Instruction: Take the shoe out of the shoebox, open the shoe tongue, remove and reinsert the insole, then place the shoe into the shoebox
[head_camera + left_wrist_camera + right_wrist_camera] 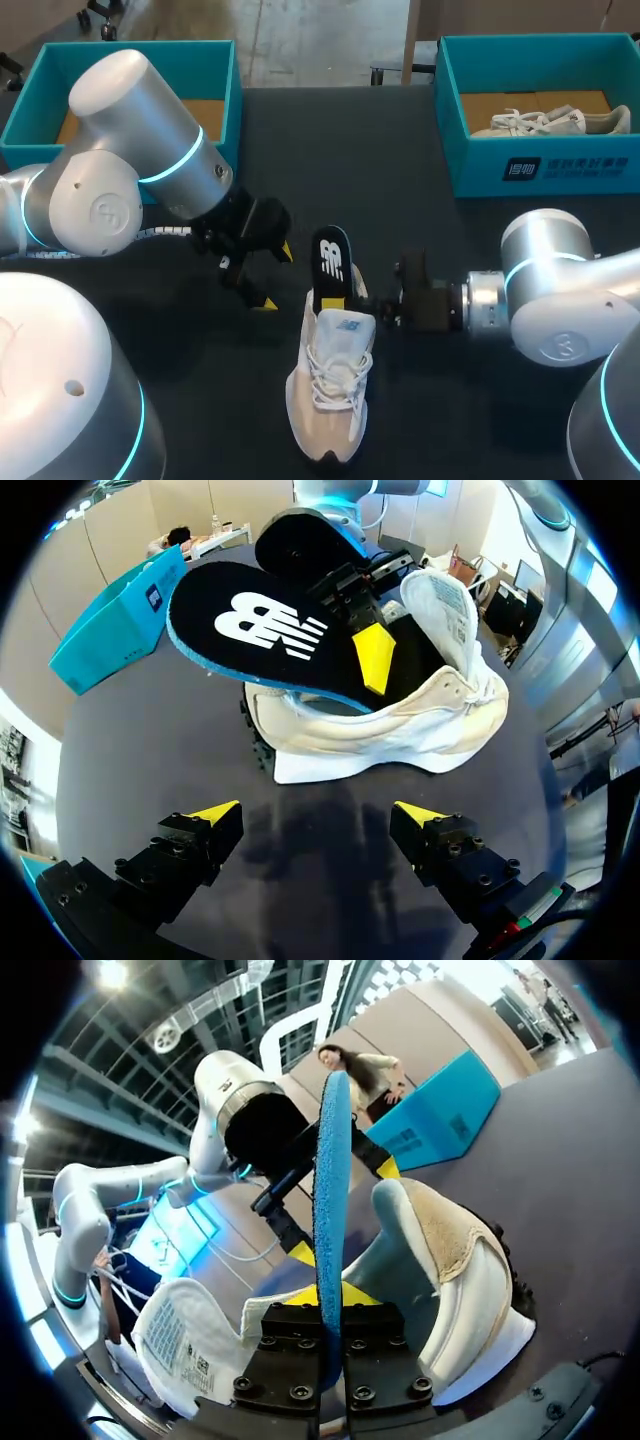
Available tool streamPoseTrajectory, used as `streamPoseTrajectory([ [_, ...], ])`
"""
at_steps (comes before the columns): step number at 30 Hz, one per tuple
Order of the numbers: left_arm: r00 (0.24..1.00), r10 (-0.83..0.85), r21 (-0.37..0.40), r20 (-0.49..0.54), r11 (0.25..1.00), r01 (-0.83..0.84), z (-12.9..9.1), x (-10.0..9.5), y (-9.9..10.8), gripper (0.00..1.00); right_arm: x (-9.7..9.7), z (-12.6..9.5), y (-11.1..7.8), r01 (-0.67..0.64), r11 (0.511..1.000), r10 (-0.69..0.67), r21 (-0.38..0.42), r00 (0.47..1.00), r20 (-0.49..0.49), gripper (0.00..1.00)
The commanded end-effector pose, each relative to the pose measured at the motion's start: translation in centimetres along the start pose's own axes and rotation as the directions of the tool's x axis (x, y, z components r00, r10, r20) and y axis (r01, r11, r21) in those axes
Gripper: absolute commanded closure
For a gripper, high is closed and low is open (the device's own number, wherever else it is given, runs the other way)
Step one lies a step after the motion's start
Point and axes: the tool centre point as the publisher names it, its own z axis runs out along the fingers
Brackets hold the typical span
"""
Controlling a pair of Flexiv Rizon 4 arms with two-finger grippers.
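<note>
The shoe [328, 395] lies on the surface [400, 180], toe toward 6 o'clock. Its insole [331, 262] stands up from the heel, pinched by the right gripper [331, 1305] from 3 o'clock. The left gripper [273, 277], spread wide, hangs apart at 10 o'clock. A shoebox [540, 160] sits far back at 1 o'clock.

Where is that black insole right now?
In the head view the insole sticks up out of the white shoe near the table's middle, pinched between the right arm's fingers, with the left arm's open fingers just left of it.
</note>
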Motion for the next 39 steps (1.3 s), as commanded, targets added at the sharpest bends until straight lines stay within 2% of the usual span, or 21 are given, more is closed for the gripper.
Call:
streamPoseTrajectory([
  [1,1.0,0.001,0.002,0.002,1.0,-0.001,0.0,0.1,0.1,0.0,-0.1,-0.3,-0.4,0.001,1.0,-0.001,0.001,0.999,-0.048,1.0],
  [2,1.0,0.001,0.002,0.002,1.0,-0.001,0.0,0.1,0.1,0.0,0.1,-0.3,-0.2,0.007,1.0,-0.007,-0.001,0.999,-0.054,0.76],
  [3,1.0,0.001,0.002,0.002,1.0,-0.001,0.0,0.1,0.1,0.0,0.3,-0.3,0.1,0.015,1.0,-0.016,-0.003,0.998,-0.063,0.61],
  [5,1.0,0.001,0.002,0.002,1.0,-0.001,0.0,0.1,0.1,0.0,0.7,-0.1,0.7,0.03,1.0,-0.03,-0.005,0.996,-0.081,0.56],
  [10,1.0,0.001,0.002,0.002,1.0,-0.001,0.0,0.1,0.1,0.0,1.4,0.5,2.3,0.069,0.998,-0.069,-0.002,0.992,-0.109,0.59],
  [16,1.0,0.001,0.002,0.002,1.0,-0.001,0.0,0.1,0.1,0.0,1.2,1.0,3.8,0.081,0.997,-0.079,0.007,0.99,-0.117,0.6],
  [29,1.0,0.001,0.002,0.002,1.0,-0.001,0.0,0.1,0.1,0.0,-0.1,1.9,4.5,0.01,0.996,-0.008,0.088,1.0,-0.026,0.62],
  [30,1.0,0.001,0.002,0.002,1.0,-0.001,0.0,0.1,0.1,0.0,-0.1,1.9,4.3,0.006,0.996,-0.004,0.088,1.0,-0.025,0.69],
  [32,1.0,0.001,0.002,0.002,1.0,-0.001,0.0,0.1,0.1,0.0,-0.1,1.9,4.1,0.002,0.996,0.0,0.088,1.0,-0.024,0.92],
  [33,1.0,0.001,0.002,0.002,1.0,-0.001,0.0,0.1,0.1,0.0,-0.1,1.9,4.0,0.0,0.996,0.002,0.088,1.0,-0.025,1.0],
  [39,1.0,0.001,0.002,0.002,1.0,-0.001,0.0,0.1,0.1,0.0,0.3,1.5,3.2,-0.011,0.997,0.014,0.079,0.999,-0.039,1.0],
])
